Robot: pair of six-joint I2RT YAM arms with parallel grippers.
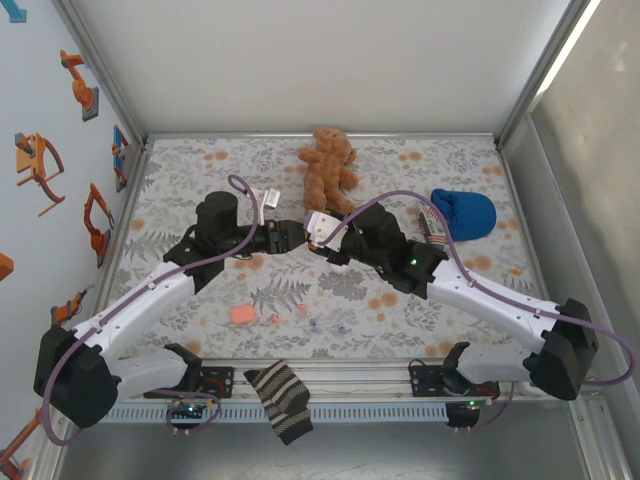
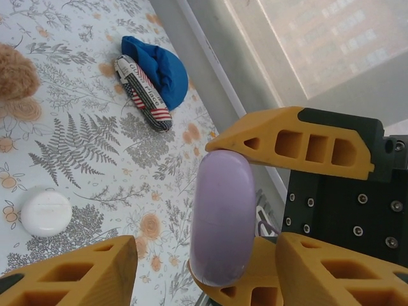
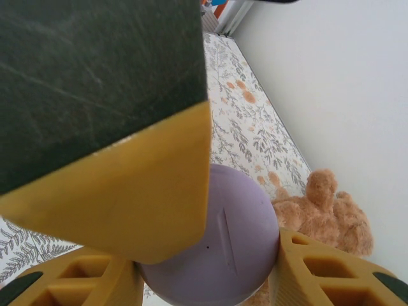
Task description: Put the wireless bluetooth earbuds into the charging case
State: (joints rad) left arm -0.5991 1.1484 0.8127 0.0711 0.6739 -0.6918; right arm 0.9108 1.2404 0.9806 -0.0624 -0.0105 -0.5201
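Charging case [image 1: 241, 315] lies on desk [image 1: 200, 170], nearward of both grippers, nearer left arm. Right gripper [image 3: 207, 255] fingers pinch purple disc [image 2: 223, 217]; left gripper [image 2: 205, 245] fingers spread.

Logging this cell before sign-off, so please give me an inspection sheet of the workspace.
Surface: floral-print cloth, lying flat.
Job's things: pink charging case near the front edge; tiny earbuds loose beside it, outside the case.
Clutter: teddy bear, blue cap, white disc, striped sock over the front rail.
Hands: right hand shut on lilac disc; left hand open astride it.
Cables: purple cables arching above the cloth.
Surroundings: white walls, orange stickers on the left one.
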